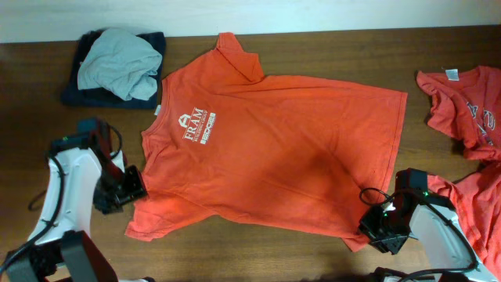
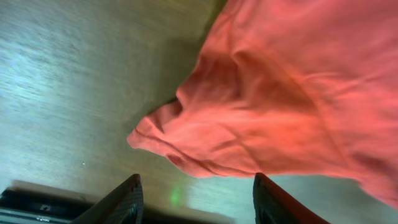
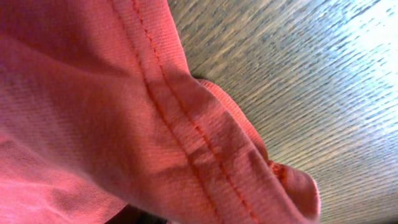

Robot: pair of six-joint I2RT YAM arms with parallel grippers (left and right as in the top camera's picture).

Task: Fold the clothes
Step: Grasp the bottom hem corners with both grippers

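An orange-red T-shirt (image 1: 274, 149) with a small white chest logo (image 1: 196, 125) lies spread flat on the wooden table, collar to the left. My left gripper (image 1: 129, 188) is open and empty beside the near sleeve. In the left wrist view its fingers (image 2: 196, 190) sit just short of the crumpled sleeve edge (image 2: 186, 137). My right gripper (image 1: 377, 227) is at the shirt's near hem corner. In the right wrist view the stitched hem (image 3: 186, 137) bunches up over the fingers and hides them, but it is not gripped yet.
A grey garment (image 1: 121, 59) lies on a dark navy one (image 1: 78, 90) at the back left. More red shirts lie at the right edge, one with white lettering (image 1: 466, 106) and one nearer me (image 1: 477, 204). Bare wood (image 1: 258, 251) runs along the front.
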